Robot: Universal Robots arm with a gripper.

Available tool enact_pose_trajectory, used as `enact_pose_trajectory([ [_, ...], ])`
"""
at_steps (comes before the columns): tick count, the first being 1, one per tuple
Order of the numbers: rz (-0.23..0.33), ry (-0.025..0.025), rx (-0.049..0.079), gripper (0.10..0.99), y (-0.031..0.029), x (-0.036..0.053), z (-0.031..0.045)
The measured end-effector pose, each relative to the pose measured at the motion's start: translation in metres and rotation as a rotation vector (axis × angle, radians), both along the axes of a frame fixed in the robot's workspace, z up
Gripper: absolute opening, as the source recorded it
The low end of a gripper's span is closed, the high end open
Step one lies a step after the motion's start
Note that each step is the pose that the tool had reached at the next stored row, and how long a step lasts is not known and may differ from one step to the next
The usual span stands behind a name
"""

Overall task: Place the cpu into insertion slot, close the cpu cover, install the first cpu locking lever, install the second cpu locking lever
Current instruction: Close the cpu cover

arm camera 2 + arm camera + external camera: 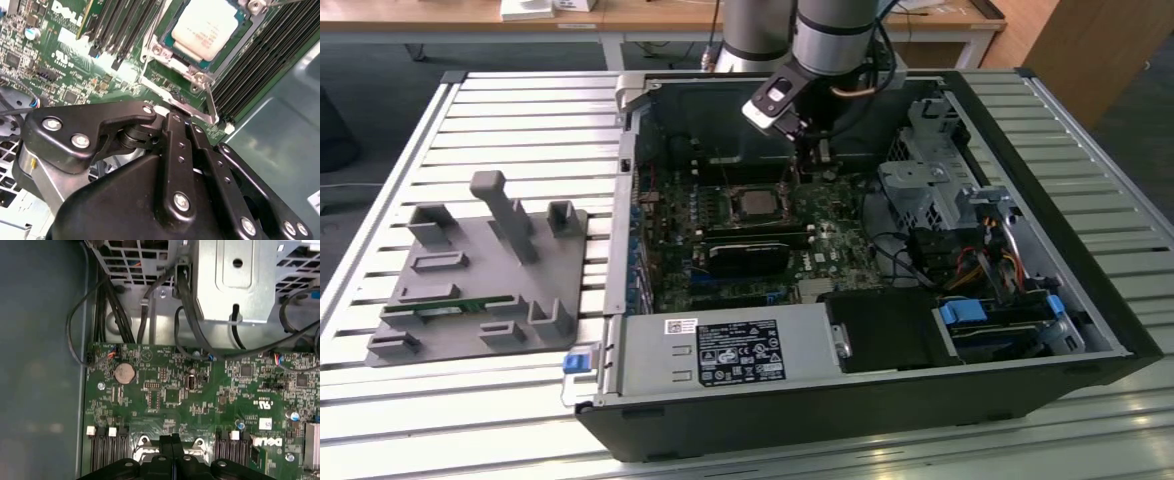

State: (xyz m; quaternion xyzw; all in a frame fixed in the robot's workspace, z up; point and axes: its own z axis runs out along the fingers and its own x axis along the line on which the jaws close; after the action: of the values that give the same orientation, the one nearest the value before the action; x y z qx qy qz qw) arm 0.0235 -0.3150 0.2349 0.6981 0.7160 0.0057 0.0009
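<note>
The cpu (205,25) sits in its socket (159,50), so placing looks done. The cpu cover (182,65) seems to lie around it. The pincer (183,122), pinched shut on nothing visible, hovers beside a locking lever (212,102); latching looks unfinished.

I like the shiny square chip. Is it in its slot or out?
In. The cpu lies flat, sunk into its place on the green motherboard, silvery top facing up.
</note>
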Motion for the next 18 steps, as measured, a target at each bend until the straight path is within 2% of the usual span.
enact_pose_trajectory([
  [12,0.0,0.0,0.0,0.106,0.0,-0.0116,-0.005],
  [18,0.0,-0.0001,-0.001,0.106,0.0,-0.0151,-0.0101],
])
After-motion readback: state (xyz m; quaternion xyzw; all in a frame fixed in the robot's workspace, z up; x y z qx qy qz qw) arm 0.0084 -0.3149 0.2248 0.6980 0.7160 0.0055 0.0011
